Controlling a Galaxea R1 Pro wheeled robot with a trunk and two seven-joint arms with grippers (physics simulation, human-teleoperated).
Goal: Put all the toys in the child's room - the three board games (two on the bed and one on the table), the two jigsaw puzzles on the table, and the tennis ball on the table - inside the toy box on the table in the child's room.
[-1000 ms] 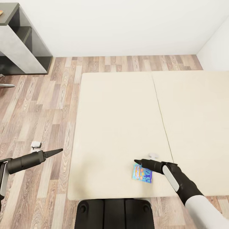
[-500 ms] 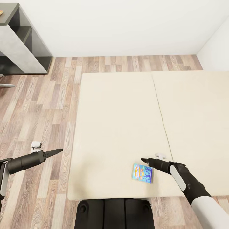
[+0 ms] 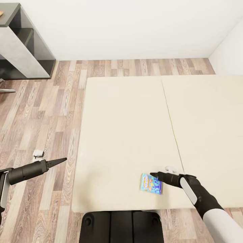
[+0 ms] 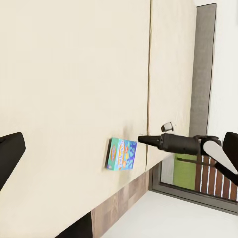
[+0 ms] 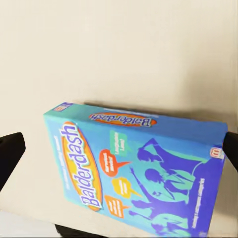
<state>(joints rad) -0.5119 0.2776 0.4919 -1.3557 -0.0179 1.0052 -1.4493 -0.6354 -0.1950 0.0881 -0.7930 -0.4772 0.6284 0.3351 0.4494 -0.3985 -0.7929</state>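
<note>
A small blue board game, a "Balderdash" box, lies flat on the cream bed near its front edge. My right gripper hovers over the box. It is open, one finger showing at each side of the box with nothing between them. The left wrist view shows the same box and the right arm beside it. My left gripper hangs open over the wood floor, left of the bed. The toy box, jigsaw puzzles and tennis ball are out of view.
A corner of the grey table stands at the far left against the white wall. A small white camera is mounted on my left arm. My black base sits at the bed's front edge.
My right gripper has shifted to the right and then slightly toward the blue box. The box and my left arm have stayed put.
</note>
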